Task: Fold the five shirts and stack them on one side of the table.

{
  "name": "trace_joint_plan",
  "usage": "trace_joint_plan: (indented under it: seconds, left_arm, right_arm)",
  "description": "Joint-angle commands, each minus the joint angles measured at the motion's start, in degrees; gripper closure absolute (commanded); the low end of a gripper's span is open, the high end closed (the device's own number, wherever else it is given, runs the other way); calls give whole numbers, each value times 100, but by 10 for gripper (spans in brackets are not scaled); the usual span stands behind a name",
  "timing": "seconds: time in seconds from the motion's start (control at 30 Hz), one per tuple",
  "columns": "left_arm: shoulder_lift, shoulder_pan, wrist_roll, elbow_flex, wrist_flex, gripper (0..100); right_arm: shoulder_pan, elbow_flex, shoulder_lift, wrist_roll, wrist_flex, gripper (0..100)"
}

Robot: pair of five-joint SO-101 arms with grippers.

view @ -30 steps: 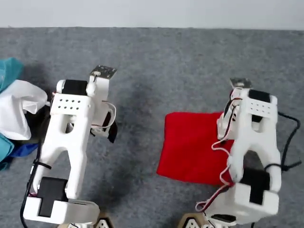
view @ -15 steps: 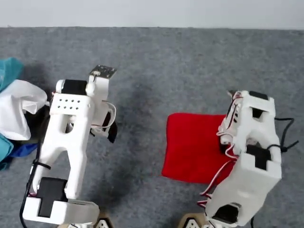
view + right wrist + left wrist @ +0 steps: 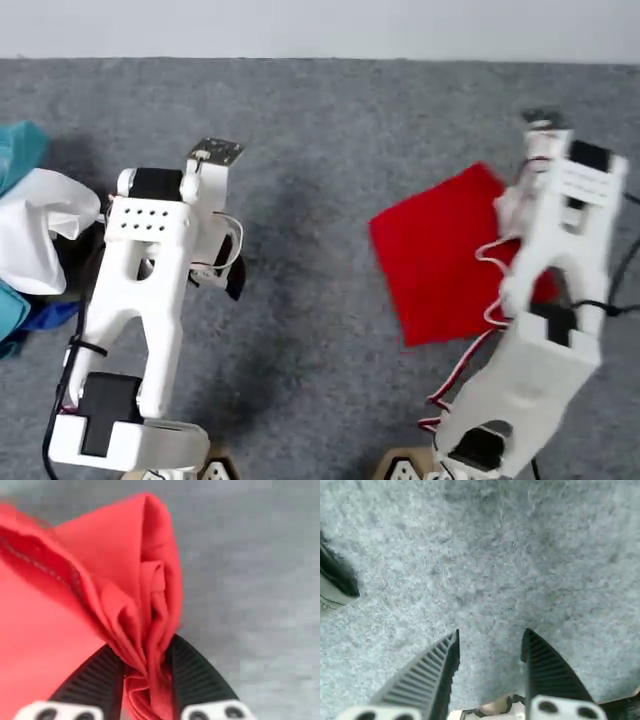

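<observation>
The right gripper (image 3: 145, 655) pinches a bunched fold of the red shirt (image 3: 440, 255), which has been dragged farther out and turned since a second ago. The left gripper (image 3: 490, 647) gapes, empty, above the grey table (image 3: 530, 555).

Matt red cloth shirt (image 3: 440, 255), fuzzy grey table (image 3: 330, 150)

Grey table cover (image 3: 330, 140): fuzzy, felt-like, spans whole high view from 9 to 3 o'clock. Fibres matted and mottled close up in left wrist view, lighter and darker patches mixed. Soft darker shadow patch on cover near centre of high view. Pale wall strip (image 3: 320, 27): plain, narrow band along 12 o'clock edge, meets cover in straight line. Two tan board corners, (image 3: 217, 468) and (image 3: 398, 468), at 6 o'clock edge, well apart, resting on cover.
</observation>
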Motion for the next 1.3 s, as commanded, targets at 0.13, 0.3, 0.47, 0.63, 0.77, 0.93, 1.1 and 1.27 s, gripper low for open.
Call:
trace_joint_plan:
  seconds: [0.13,0.3,0.47,0.63,0.77,0.93,1.1,1.27]
  left_arm:
    - [-255,-9,-44,-22,141,809]
    - [-255,44,-44,-22,141,809]
    - [-237,44,-35,-13,141,809]
    - [-211,44,-44,-13,132,809]
    - [-255,0,-44,-40,132,809]
    - [-255,-475,-18,-215,132,803]
    - [-264,-1538,-35,-831,132,749]
    - [-202,-3288,-149,-2167,114,734]
  right_arm:
    - [2484,-765,708,448,-1385,990]
    - [3653,-1257,1367,809,-1587,990]
    - [4127,-1829,1736,879,-1640,990]
    - [3653,-2110,1877,1125,-1490,829]
    - [3389,-2769,1666,1345,-971,675]
    - [2651,-3982,1473,1187,-48,666]
    - [1587,-4897,1429,967,1385,666]
    - [673,-5073,1270,624,2035,666]
